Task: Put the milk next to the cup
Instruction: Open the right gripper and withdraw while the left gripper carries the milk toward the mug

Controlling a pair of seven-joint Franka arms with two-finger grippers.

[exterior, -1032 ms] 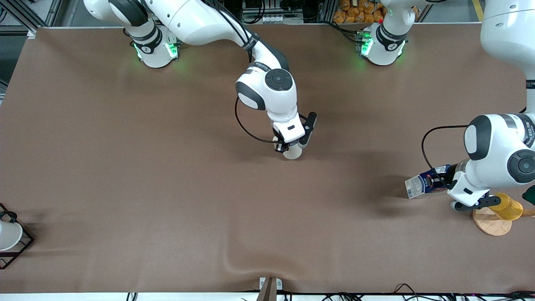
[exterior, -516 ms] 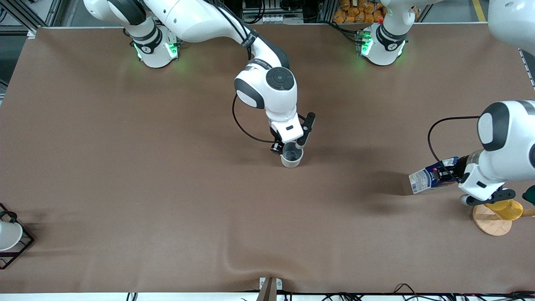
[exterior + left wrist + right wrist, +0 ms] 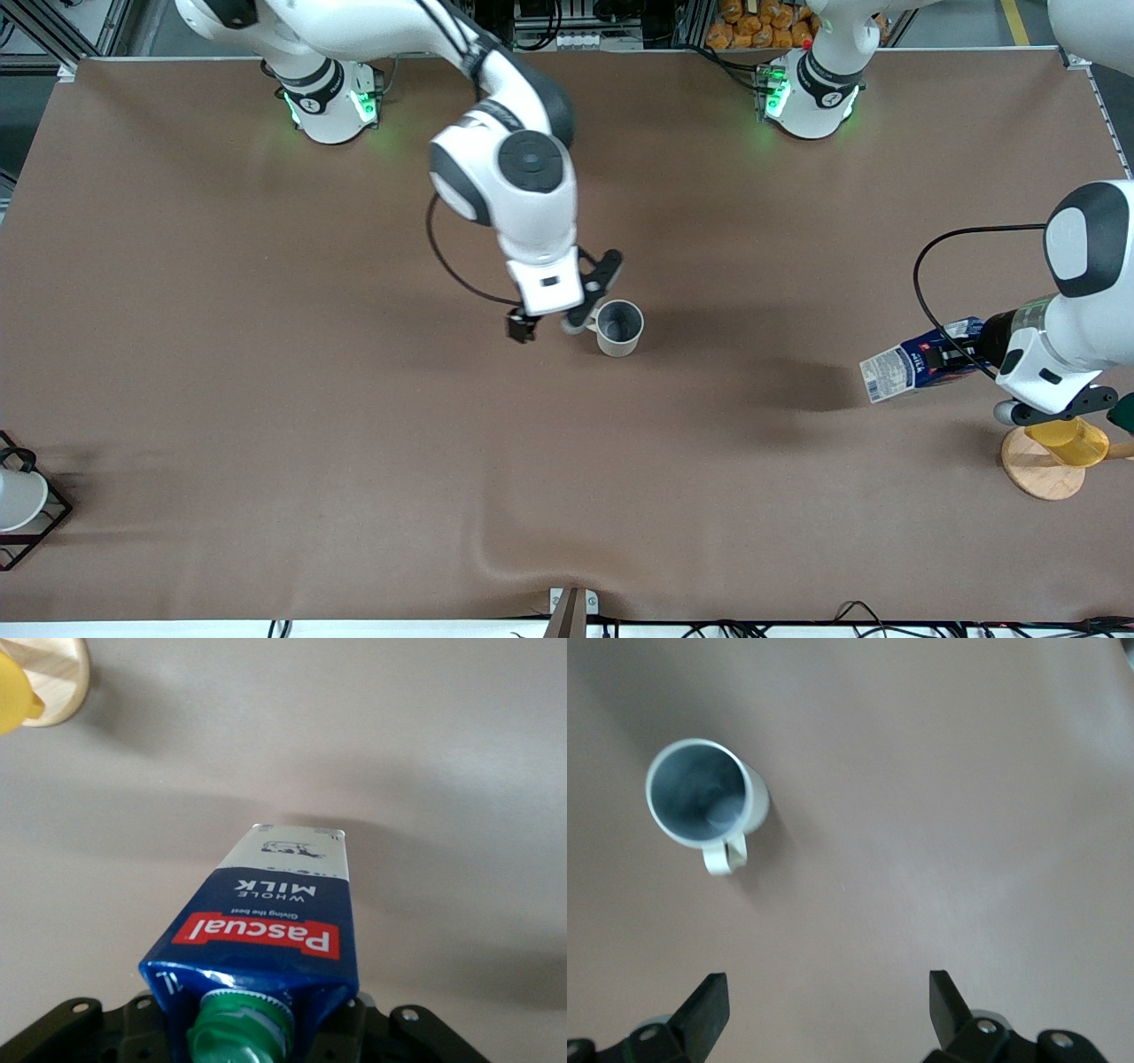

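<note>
Cup [image 3: 618, 327] upright near middle of table, closer to robots' edge than camera's edge; grey inside up, loop handle visible [image 3: 702, 804]. Right gripper [image 3: 556, 322] in air just beside cup, fingers [image 3: 709, 1010] spread wide, nothing between them. Left gripper [image 3: 961, 353] clenched on cap end of milk [image 3: 912, 363], carton tilted almost flat, in air near left arm's end of table, well apart from cup; green cap toward gripper [image 3: 257, 939]. Yellow cup [image 3: 1072, 440] on wooden disc [image 3: 1036, 470] close to that end.
</note>
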